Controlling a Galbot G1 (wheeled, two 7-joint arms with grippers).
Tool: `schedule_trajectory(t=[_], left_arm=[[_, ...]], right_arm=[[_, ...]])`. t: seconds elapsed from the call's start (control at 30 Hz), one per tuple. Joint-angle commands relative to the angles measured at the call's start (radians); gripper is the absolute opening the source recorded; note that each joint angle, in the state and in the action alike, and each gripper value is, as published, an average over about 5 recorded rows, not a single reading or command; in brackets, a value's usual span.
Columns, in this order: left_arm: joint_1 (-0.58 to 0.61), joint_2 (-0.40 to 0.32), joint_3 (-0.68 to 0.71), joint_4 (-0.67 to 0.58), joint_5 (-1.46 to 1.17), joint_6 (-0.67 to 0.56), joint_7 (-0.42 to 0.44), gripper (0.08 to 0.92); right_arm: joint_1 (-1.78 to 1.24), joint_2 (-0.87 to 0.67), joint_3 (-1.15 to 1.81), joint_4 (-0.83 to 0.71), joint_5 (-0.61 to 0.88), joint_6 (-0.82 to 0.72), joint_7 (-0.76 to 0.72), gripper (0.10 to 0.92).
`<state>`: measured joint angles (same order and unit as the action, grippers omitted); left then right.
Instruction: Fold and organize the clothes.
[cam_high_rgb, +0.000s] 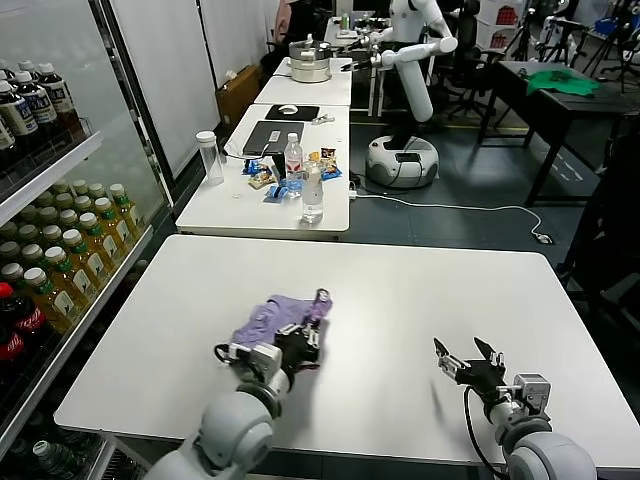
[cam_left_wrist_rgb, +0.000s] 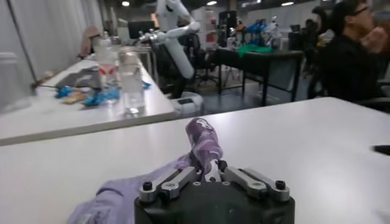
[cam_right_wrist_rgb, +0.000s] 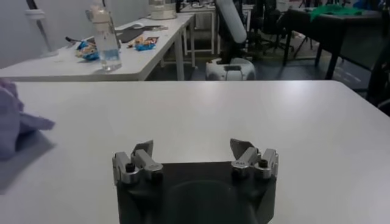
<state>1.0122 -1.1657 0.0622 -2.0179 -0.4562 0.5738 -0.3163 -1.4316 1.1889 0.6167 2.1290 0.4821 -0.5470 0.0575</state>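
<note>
The lavender T-shirt (cam_high_rgb: 272, 318) is lying bunched in a small heap on the white table (cam_high_rgb: 400, 290), left of centre and toward the robot's edge, far from flat. The left gripper (cam_high_rgb: 308, 335) is sitting right on the heap's near right side, its fingers clenched on a fold of the fabric, and in the left wrist view a tongue of purple cloth (cam_left_wrist_rgb: 203, 141) is sticking straight up out of the closed jaws. So the shirt is being held by one pinch while the rest is resting on the tabletop.

Over on the right, the right gripper (cam_high_rgb: 468, 362) is hovering just above the bare table, well apart from the shirt, its fingers spread wide and holding nothing; the right wrist view is showing only a corner of purple at the edge of the frame (cam_right_wrist_rgb: 15, 125).

The step in hand looks like spreading the heap before any fold. To do it well, the left arm is probably needing a slow, straight lift so the thin cotton drapes open instead of twisting, and the right gripper is needing to come across and take a second edge or the opposite shoulder, so the two can pull the shirt flat. Risk as I judge it: soft fabric slipping from a narrow pinch
</note>
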Motion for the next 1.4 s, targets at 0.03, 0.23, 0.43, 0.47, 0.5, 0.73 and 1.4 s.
schedule_trajectory(t=[0.03,0.23,0.43,0.47,0.5,0.73,1.4], left_arm=[[0.030,-0.096,0.098,-0.023,0.024,-0.082,0.017,0.275],[0.098,-0.080,0.050,-0.067,0.018,-0.145,0.027,0.447],[0.213,-0.044,-0.145,-0.155,0.001,-0.154,0.044,0.621],[0.233,-0.035,-0.176,-0.163,0.010,-0.160,0.041,0.646],[0.257,-0.023,-0.210,-0.167,0.023,-0.169,0.037,0.681],[0.373,0.025,-0.398,-0.149,0.055,-0.221,0.000,0.817],[0.423,0.000,-0.433,-0.131,0.063,-0.240,-0.019,0.823]], right_arm=[[0.002,-0.007,-0.001,0.013,-0.009,0.008,-0.010,0.823],[0.005,-0.013,-0.019,0.029,-0.008,0.021,-0.015,0.823],[0.006,0.018,-0.098,0.055,0.003,0.037,-0.013,0.823],[0.009,0.028,-0.120,0.050,0.003,0.041,-0.009,0.823],[0.014,0.039,-0.147,0.040,0.002,0.047,-0.001,0.823],[0.061,0.147,-0.311,-0.073,-0.014,0.082,0.108,0.823],[0.202,0.306,-0.391,-0.275,0.009,0.112,0.233,0.741]])
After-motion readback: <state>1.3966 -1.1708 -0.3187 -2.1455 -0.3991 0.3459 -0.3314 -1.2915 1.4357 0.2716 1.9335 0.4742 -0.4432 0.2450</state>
